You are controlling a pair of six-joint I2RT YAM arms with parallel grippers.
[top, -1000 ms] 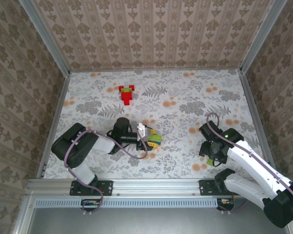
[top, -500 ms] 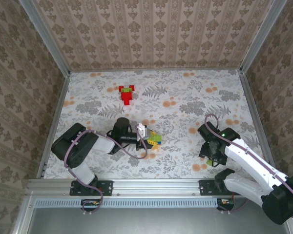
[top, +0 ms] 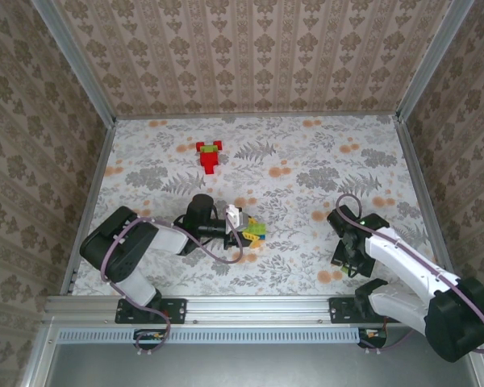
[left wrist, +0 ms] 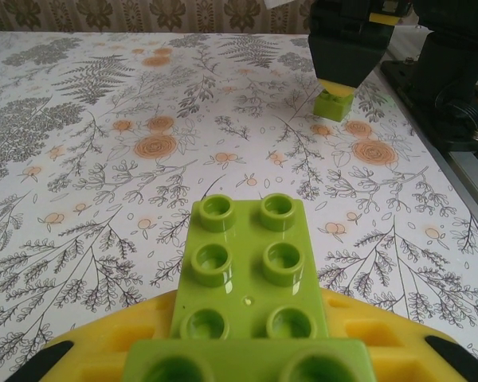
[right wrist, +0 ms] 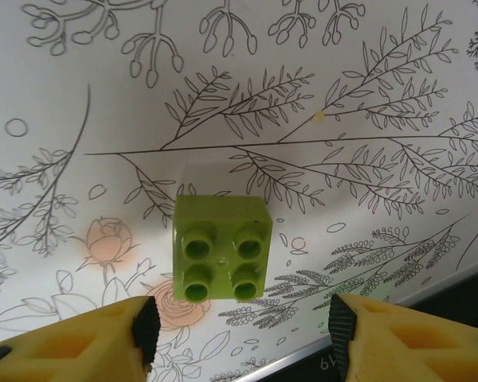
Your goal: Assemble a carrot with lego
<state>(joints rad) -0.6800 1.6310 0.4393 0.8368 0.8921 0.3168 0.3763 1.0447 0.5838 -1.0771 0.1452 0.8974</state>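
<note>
Green oblong lego point(left wrist: 251, 270): clenched in the left gripper point(top: 240, 229), near the tabletop's point(top: 306, 153) middle.
Green square lego point(right wrist: 223, 259): studs up, toward the near right corner.
Right gripper point(right wrist: 240, 318): released, fingers above the green square lego, not touching.
Red lego cluster point(top: 210, 156): toward the far edge.

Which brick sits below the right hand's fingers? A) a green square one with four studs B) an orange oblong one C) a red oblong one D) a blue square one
A: the green square brick lies studs-up below the fingers of the right hand.
</note>
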